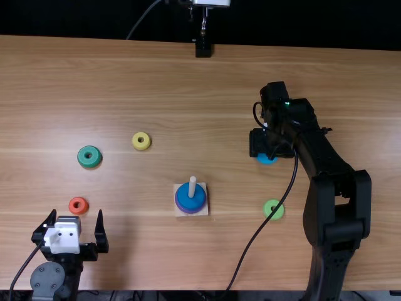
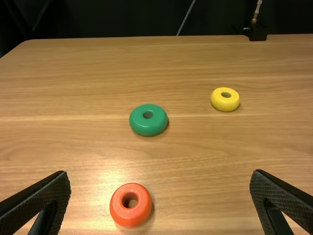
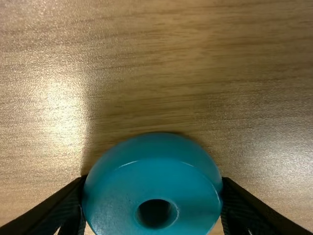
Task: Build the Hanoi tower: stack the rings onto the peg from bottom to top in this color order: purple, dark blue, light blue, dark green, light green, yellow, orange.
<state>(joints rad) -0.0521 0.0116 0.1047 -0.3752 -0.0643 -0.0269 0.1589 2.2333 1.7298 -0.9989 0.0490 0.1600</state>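
Observation:
Right gripper (image 1: 266,150) points down at the right-centre, over the light blue ring (image 1: 267,159). In the right wrist view, my right gripper (image 3: 154,200) is shut on the light blue ring (image 3: 156,176), a finger against each side. Left gripper (image 1: 74,235) stands open at the lower left, just nearer than the orange ring (image 1: 78,205); in its wrist view the left gripper (image 2: 160,196) has nothing between its wide-apart fingers. A dark blue ring (image 1: 190,199) lies on a purple ring (image 1: 180,207) around the peg (image 1: 192,184).
The dark green ring (image 1: 89,157) and yellow ring (image 1: 141,141) lie on the left half of the table. A light green ring (image 1: 274,209) lies right of the peg's square base (image 1: 203,211), beside the right arm and its cable.

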